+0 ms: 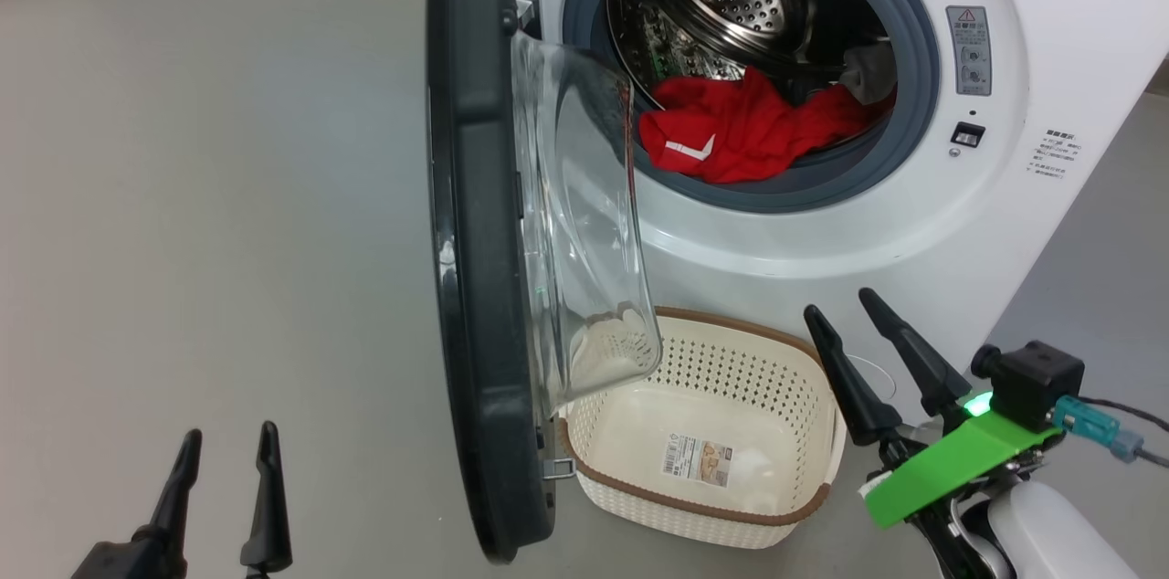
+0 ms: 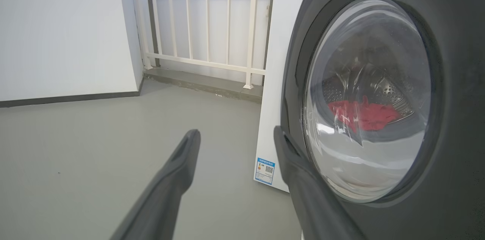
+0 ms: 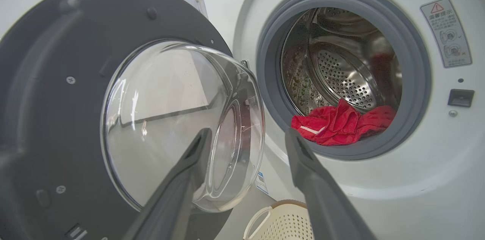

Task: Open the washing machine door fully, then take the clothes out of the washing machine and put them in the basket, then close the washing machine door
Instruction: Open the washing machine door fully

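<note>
- Your left gripper (image 1: 230,430) hangs over the near-left floor (image 1: 228,195), which is smooth, grey and matte. Fingers spread, nothing held.
- Your right gripper (image 1: 838,303) is just right of the basket (image 1: 731,364), fingers apart, empty.
- The washing machine door (image 1: 479,287) is swung out, edge-on to you, left of the drum.
- The red clothes (image 1: 740,136) lie at the drum's front lip inside the washing machine (image 1: 822,241).
- The basket sits on the floor near the machine's front, with a paper label on its bottom.
- Far left of the machine: white wall (image 2: 64,31), dark skirting (image 2: 68,98), white railing (image 2: 204,24).
</note>
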Motion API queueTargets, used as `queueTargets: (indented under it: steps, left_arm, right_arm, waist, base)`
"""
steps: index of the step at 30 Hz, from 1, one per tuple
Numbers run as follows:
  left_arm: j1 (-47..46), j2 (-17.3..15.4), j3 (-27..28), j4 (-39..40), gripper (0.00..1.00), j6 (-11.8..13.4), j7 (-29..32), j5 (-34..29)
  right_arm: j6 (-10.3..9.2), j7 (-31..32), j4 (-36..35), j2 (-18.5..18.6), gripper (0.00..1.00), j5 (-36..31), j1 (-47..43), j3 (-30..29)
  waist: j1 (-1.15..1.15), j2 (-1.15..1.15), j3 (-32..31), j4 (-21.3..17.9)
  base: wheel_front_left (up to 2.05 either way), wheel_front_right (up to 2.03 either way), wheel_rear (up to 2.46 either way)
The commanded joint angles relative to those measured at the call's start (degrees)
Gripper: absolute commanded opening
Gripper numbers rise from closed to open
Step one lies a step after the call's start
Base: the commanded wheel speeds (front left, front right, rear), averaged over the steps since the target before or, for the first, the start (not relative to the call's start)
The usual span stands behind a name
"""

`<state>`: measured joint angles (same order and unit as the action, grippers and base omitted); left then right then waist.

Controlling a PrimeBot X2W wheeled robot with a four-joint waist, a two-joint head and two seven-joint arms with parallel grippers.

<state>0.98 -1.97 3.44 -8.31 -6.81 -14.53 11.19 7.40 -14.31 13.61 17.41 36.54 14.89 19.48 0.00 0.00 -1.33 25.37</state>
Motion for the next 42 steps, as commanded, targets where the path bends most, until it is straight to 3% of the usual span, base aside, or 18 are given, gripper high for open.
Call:
queueTargets:
  steps: [1, 16, 42]
  left_arm:
    - [-0.9, -1.1, 1.8, 1.7, 1.00, -0.2, -0.5, -0.2]
    - [-1.3, -1.3, 1.2, 1.0, 1.00, -0.3, -0.5, 0.0]
    - [-1.2, -1.9, 0.9, 0.6, 1.00, -0.4, -0.5, 0.5]
  right_arm:
    - [0.09, -0.7, -1.4, -0.2, 1.00, -1.9, -0.7, -0.2]
    - [0.09, -0.7, -0.6, -2.8, 1.00, -6.5, -2.6, -2.8]
    - [0.09, -0.7, 0.5, -3.4, 1.00, -7.0, -3.0, -2.4]
  waist:
    - [0.00, 0.00, 0.1, -0.1]
    - [0.00, 0.00, 1.0, -0.5]
    - [0.00, 0.00, 0.5, -0.5]
  base:
    - [0.00, 0.00, 0.00]
    - [0.00, 0.00, 0.00]
    - [0.00, 0.00, 0.00]
